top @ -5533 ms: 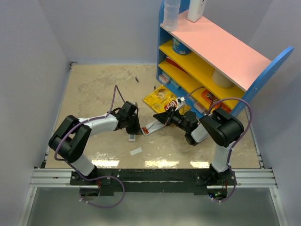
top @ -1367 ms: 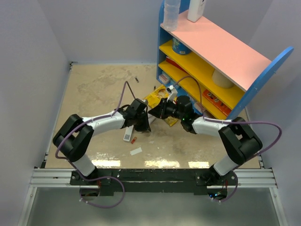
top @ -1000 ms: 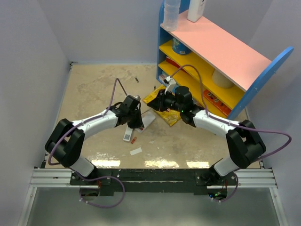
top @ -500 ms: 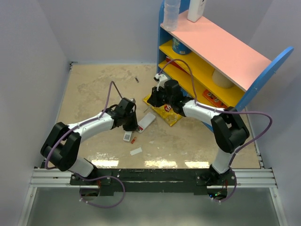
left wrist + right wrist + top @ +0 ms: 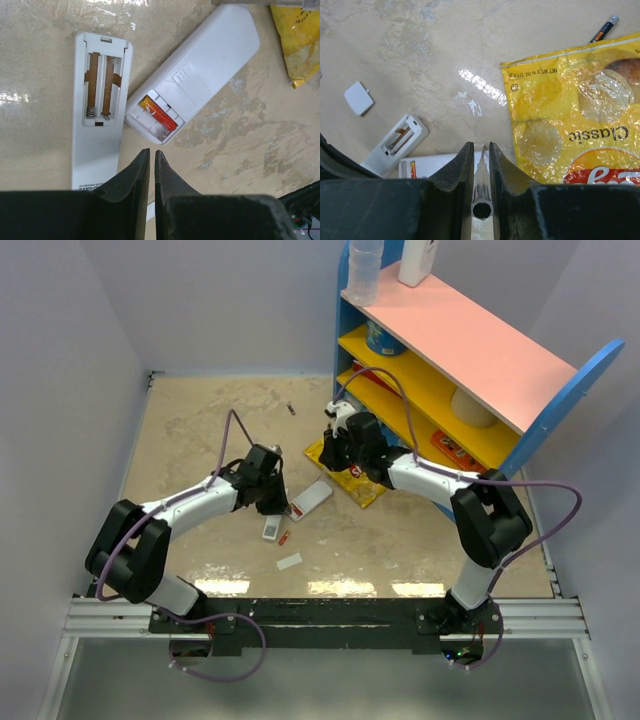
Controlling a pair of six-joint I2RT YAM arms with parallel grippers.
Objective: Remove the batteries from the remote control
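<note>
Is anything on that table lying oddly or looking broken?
Yes. The remote control lies face down with its back open, a red battery exposed. Beside it a narrower white bar lies open too, its slots empty. A loose white lid lies apart, and a yellow chip bag sprawls nearby.

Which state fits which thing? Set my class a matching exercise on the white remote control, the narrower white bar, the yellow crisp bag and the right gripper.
Things:
1. flat white plastic remote control
2. narrower white plastic bar
3. yellow foil crisp bag
4. right gripper

States:
a. shut on thin pale stick
b. bay open, empty, springs bare
c. lies flat, print up
d. bay open, one red-orange battery inside

Pairs: 1-d, 2-b, 3-c, 4-a
</note>
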